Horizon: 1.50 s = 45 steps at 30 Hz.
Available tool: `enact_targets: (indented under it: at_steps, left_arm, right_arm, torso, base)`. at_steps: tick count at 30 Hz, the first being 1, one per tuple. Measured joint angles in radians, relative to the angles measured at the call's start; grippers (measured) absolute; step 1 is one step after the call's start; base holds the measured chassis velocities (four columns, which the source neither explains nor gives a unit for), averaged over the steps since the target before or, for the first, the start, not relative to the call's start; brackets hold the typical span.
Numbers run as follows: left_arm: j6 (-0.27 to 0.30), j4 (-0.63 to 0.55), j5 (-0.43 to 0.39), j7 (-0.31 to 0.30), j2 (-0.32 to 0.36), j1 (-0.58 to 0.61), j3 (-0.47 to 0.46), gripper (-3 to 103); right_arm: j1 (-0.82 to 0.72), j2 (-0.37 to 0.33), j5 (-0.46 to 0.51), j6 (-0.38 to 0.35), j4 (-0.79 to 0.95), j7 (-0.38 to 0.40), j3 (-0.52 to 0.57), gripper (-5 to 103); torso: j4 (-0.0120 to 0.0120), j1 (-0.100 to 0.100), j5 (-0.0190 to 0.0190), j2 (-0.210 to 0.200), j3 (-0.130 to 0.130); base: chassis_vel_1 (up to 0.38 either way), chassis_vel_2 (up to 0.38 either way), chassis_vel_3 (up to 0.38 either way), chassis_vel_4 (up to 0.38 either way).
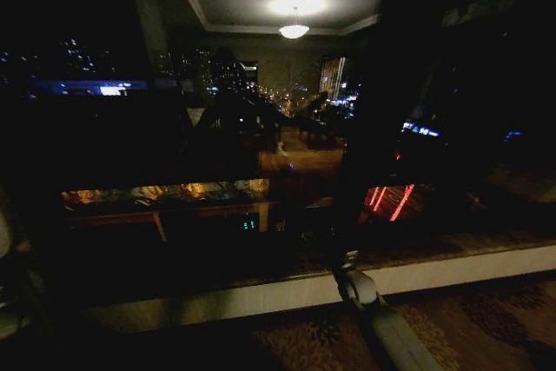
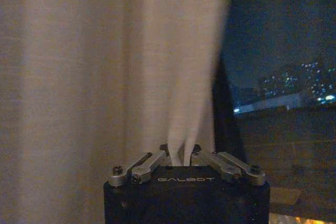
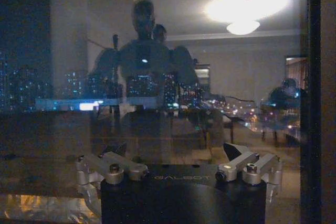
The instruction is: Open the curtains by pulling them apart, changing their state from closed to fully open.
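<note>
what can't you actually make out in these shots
- Curtain, left wrist view: top and hem cut off by the edges; the pinched fold blurs near the left gripper.
- Right gripper, right wrist view: open toward the window glass, both fingers visible.
- Head view: the sides are too dark to read; the right arm runs off the lower edge.
- How far the curtains are open overall cannot be judged.

- One curtain panel counted, pinched in my left gripper.
- One right gripper, fingers spread, facing one window pane.
</note>
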Motion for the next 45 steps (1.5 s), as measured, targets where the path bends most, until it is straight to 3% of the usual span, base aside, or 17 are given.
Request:
enact_targets:
  at_steps: [4, 12, 13, 14, 15, 18, 24, 27, 28, 29, 30, 33, 35, 37, 40, 42, 45]
  left_arm:
    - [0.0, -0.102, 0.044, -0.023, -0.069, 0.065, -0.014, 23]
    - [-0.005, -0.392, 0.137, -0.064, -0.262, 0.22, -0.005, 55]
    - [-0.005, -0.392, 0.137, -0.064, -0.262, 0.22, -0.005, 55]
    - [-0.013, -0.44, 0.147, -0.064, -0.281, 0.242, 0.002, 66]
    - [-0.019, -0.473, 0.154, -0.063, -0.292, 0.258, 0.008, 66]
    - [-0.04, -0.579, 0.175, -0.047, -0.321, 0.309, 0.037, 82]
    - [-0.051, -0.687, 0.164, -0.018, -0.346, 0.366, 0.103, 97]
    - [-0.092, -0.708, 0.054, 0.115, -0.337, 0.388, 0.147, 100]
    - [-0.109, -0.707, -0.024, 0.209, -0.328, 0.393, 0.164, 100]
    - [-0.111, -0.702, -0.069, 0.256, -0.324, 0.394, 0.172, 100]
    - [-0.111, -0.702, -0.069, 0.256, -0.324, 0.394, 0.172, 100]
    - [-0.087, -0.687, -0.192, 0.356, -0.322, 0.389, 0.2, 100]
    - [-0.056, -0.689, -0.23, 0.37, -0.329, 0.384, 0.213, 100]
    - [0.032, -0.715, -0.288, 0.388, -0.35, 0.377, 0.227, 100]
    - [0.083, -0.726, -0.302, 0.429, -0.364, 0.367, 0.212, 100]
    - [0.108, -0.724, -0.302, 0.486, -0.376, 0.349, 0.171, 100]
    - [0.113, -0.704, -0.292, 0.497, -0.385, 0.329, 0.138, 100]
  right_arm:
    - [0.0, 0.0, 0.0, 0.0, 0.0, 0.0, 0.0, 100]
    - [0.0, 0.0, 0.0, 0.0, 0.0, 0.0, 0.0, 100]
    - [0.0, 0.0, 0.0, 0.0, 0.0, 0.0, 0.0, 100]
    - [0.0, 0.0, 0.0, 0.0, 0.0, 0.0, 0.0, 100]
    - [0.0, 0.0, 0.0, 0.0, 0.0, 0.0, 0.0, 100]
    - [0.0, 0.0, 0.0, 0.0, 0.0, 0.0, 0.0, 100]
    - [0.0, 0.0, 0.0, 0.0, 0.0, 0.0, 0.0, 100]
    - [0.0, 0.0, 0.0, 0.0, 0.0, 0.0, 0.0, 100]
    - [0.0, 0.0, 0.0, 0.0, 0.0, 0.0, 0.0, 100]
    - [0.0, 0.0, 0.0, 0.0, 0.0, 0.0, 0.0, 100]
    - [0.0, 0.0, 0.0, 0.0, 0.0, 0.0, 0.0, 100]
    - [0.0, 0.0, 0.0, 0.0, 0.0, 0.0, 0.0, 100]
    - [0.0, 0.0, 0.0, 0.0, 0.0, 0.0, 0.0, 100]
    - [0.0, 0.0, 0.0, 0.0, 0.0, 0.0, 0.0, 100]
    - [0.0, 0.0, 0.0, 0.0, 0.0, 0.0, 0.0, 100]
    - [0.0, 0.0, 0.0, 0.0, 0.0, 0.0, 0.0, 100]
    - [0.0, 0.0, 0.0, 0.0, 0.0, 0.0, 0.0, 100]
  torso:
    - [0.0002, 0.0, 0.0002, 0.0, 0.0]
    - [0.0001, 0.0, 0.0003, 0.0, 0.0]
    - [0.0001, 0.0, 0.0003, 0.0, 0.0]
    - [0.0, 0.0, 0.0002, 0.0, 0.0]
    - [-0.0001, 0.0, 0.0005, 0.0, 0.0]
    - [0.0, 0.0, 0.0004, 0.0, 0.0]
    - [0.0, 0.0, 0.0003, 0.0, 0.0]
    - [0.0, 0.0, 0.0001, 0.0, 0.0]
    - [-0.0001, 0.0, 0.0, 0.0, 0.0]
    - [-0.0002, 0.0, 0.0001, 0.0, 0.0]
    - [-0.0002, 0.0, 0.0001, 0.0, 0.0]
    - [0.0, 0.0, -0.0001, 0.0, 0.0]
    - [0.0, 0.0, 0.0, 0.0, 0.0]
    - [0.0, 0.0, -0.0001, 0.0, 0.0]
    - [-0.0001, 0.0, -0.0001, 0.0, 0.0]
    - [-0.0001, 0.0, 0.0001, 0.0, 0.0]
    - [0.0, 0.0, -0.0001, 0.0, 0.0]
  base:
    - [0.0, 0.0, 0.0, 0.0]
    - [0.0, 0.0, 0.0, 0.0]
    - [0.0, 0.0, 0.0, 0.0]
    - [0.0, 0.0, 0.0, 0.0]
    - [0.0, 0.0, 0.0, 0.0]
    - [0.0, 0.0, 0.0, 0.0]
    - [0.0, 0.0, 0.0, 0.0]
    - [0.0, 0.0, 0.0, 0.0]
    - [0.0, 0.0, 0.0, 0.0]
    - [0.0, 0.0, 0.0, 0.0]
    - [0.0, 0.0, 0.0, 0.0]
    - [0.0, 0.0, 0.0, 0.0]
    - [0.0, 0.0, 0.0, 0.0]
    - [0.0, 0.0, 0.0, 0.0]
    - [0.0, 0.0, 0.0, 0.0]
    - [0.0, 0.0, 0.0, 0.0]
    - [0.0, 0.0, 0.0, 0.0]
